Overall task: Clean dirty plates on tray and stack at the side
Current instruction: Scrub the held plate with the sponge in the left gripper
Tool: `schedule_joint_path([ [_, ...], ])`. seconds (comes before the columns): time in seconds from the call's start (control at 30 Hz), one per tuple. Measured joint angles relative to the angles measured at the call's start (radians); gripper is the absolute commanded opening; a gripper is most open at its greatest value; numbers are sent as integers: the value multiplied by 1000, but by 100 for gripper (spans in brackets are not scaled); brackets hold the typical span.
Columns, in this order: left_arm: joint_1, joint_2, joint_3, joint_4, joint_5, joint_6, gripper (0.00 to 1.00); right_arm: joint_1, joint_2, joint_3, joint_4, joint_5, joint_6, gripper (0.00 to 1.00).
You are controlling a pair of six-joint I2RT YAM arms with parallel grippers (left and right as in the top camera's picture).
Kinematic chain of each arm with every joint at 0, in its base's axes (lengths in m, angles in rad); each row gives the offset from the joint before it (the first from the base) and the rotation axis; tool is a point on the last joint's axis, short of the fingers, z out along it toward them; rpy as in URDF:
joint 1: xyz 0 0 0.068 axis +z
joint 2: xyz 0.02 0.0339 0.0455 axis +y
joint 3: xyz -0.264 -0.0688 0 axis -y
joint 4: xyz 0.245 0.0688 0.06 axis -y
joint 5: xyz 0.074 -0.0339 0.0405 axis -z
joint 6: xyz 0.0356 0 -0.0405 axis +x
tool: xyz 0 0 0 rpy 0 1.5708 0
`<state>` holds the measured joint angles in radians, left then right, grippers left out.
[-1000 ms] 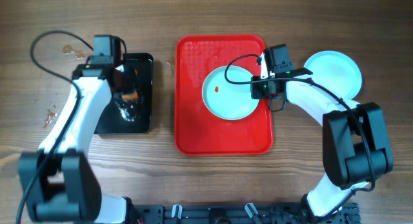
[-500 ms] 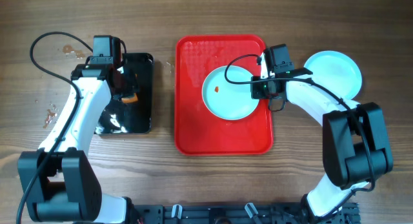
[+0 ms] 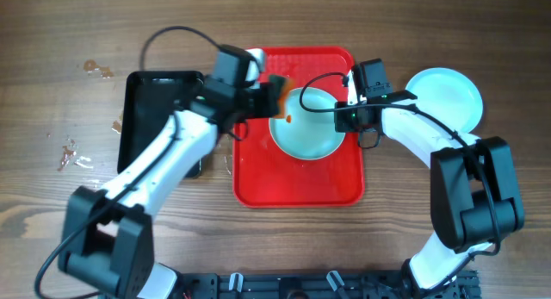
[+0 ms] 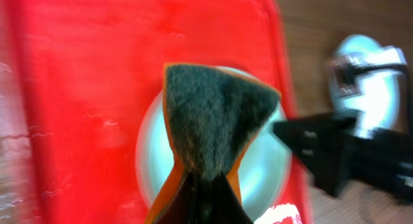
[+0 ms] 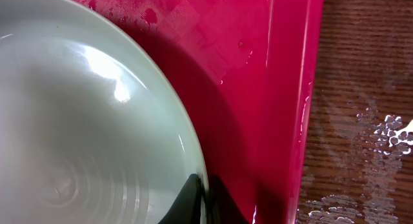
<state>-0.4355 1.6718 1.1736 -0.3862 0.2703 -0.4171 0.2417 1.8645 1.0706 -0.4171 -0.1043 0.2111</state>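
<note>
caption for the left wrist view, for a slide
Left claw holds a dark-faced orange sponge over the round pale-blue plate on the red plastic tray.

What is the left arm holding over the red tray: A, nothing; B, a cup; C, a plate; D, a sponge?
D: the left fingers pinch an orange sponge, dark scrub side showing, above the plate.
</note>
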Motion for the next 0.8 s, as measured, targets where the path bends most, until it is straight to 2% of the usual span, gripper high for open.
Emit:
schedule_joint_path([
  [0.2,-100,169,2,146,25,-126,4,0,0,0,0,0,0,6],
  [0.43,-140,284,2,214,30,-161,4,0,0,0,0,0,0,6],
  [0.63,-141,319,11,201,-45,-85,4,0,0,0,0,-4,0,6],
  [0.8,-151,327,33,156,-175,6,4,1,0,0,0,-19,1,5],
])
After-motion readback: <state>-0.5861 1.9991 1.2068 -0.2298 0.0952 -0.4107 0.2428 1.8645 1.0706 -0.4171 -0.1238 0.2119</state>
